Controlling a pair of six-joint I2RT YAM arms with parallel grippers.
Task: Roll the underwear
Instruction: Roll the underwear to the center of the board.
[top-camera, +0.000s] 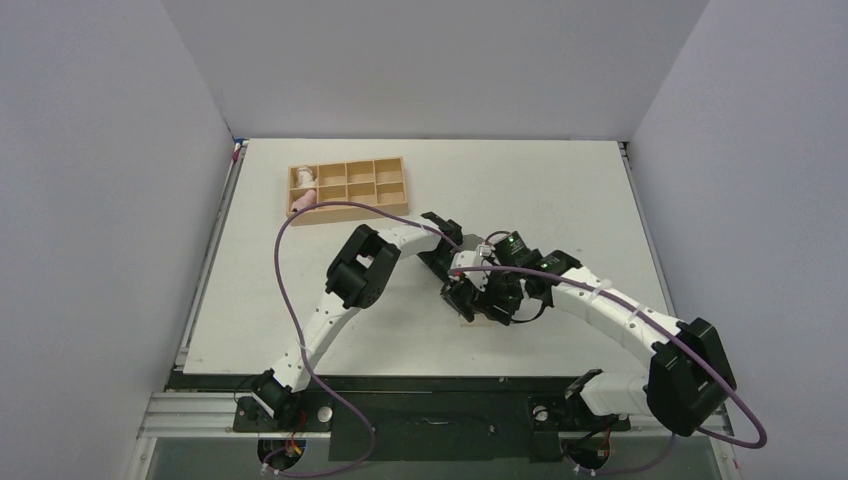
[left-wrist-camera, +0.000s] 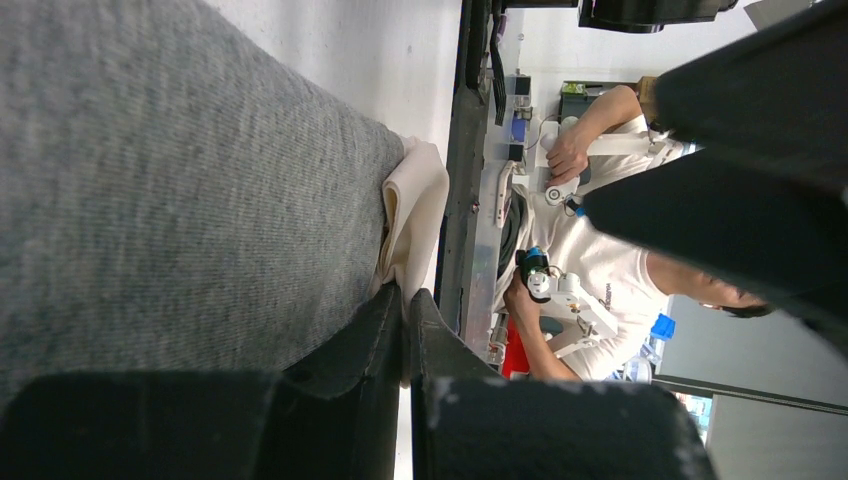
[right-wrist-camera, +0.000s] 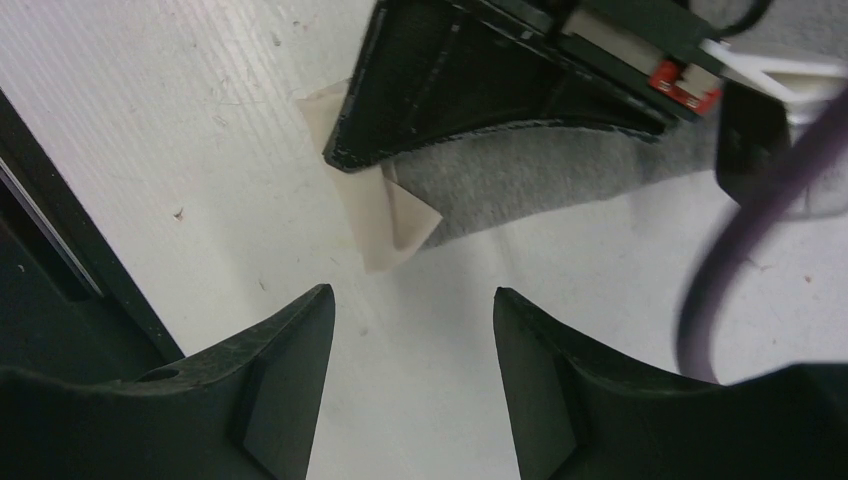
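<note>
The underwear (left-wrist-camera: 180, 200) is dark grey fabric with a pale beige strip (left-wrist-camera: 415, 200) along its edge, lying on the white table. My left gripper (left-wrist-camera: 407, 295) is shut on the beige strip at the garment's edge. In the right wrist view the left gripper's black fingers (right-wrist-camera: 450, 70) press down on the grey underwear (right-wrist-camera: 540, 180), and a beige corner (right-wrist-camera: 385, 225) sticks out beneath them. My right gripper (right-wrist-camera: 412, 295) is open and empty, just above the table close to that corner. In the top view both grippers (top-camera: 470, 300) (top-camera: 503, 298) meet mid-table and hide most of the garment.
A wooden compartment tray (top-camera: 345, 207) stands at the back left, with a pink cloth roll (top-camera: 303, 200) and a white cloth roll (top-camera: 302, 178) at its left end. The table's dark front edge (right-wrist-camera: 60, 250) runs close to the right gripper. Purple cables hang from both arms.
</note>
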